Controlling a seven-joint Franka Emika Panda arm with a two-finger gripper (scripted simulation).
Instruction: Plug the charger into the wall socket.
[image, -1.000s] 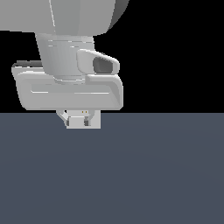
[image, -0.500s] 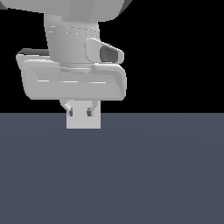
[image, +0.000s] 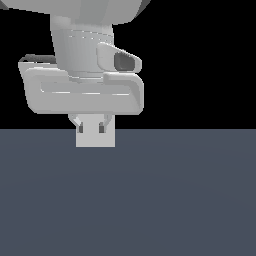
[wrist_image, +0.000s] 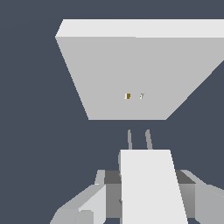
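The charger (wrist_image: 151, 188), a small pale block, is seen clamped between the closed fingers of the gripper (wrist_image: 148, 197), its two thin prongs (wrist_image: 139, 139) directed at the wall socket (wrist_image: 131, 74), whose two tiny holes (wrist_image: 134, 96) sit at the panel's centre. The prongs are shown short of the panel's face, not yet entered. In the exterior view the socket (image: 95, 136) is glimpsed as a pale square just beneath the gripper (image: 92, 127), only partly hidden behind the hand. For a clean insertion, the prongs would best be lined up with the holes first, the block kept level and square to the panel, and the push made straight and slow so that neither prong catches on the face
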